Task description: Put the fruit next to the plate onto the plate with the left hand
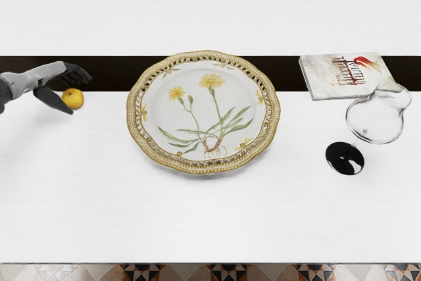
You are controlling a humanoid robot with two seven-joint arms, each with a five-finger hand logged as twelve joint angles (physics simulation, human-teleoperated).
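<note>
Head view: left robot hand [58, 82], fingers apart, brackets the orange fruit [73, 99] left of the plate [135, 106].

We count one round white porcelain plate with a pierced gold rim [136, 113] at the centre of the frame. On its face we count two large painted yellow blooms. At the left of the frame we find one small round yellow-orange fruit [73, 99], and only one. In the upper right we count one thin white-covered book with red marks [345, 74]. Just below it there is one clear wine glass with a dark foot [375, 120]. One grey-and-black robot left hand [59, 80] shows at the left edge. Under all of these we count one white surface [210, 215], crossed by one dark band [112, 74] in the upper half.
</note>
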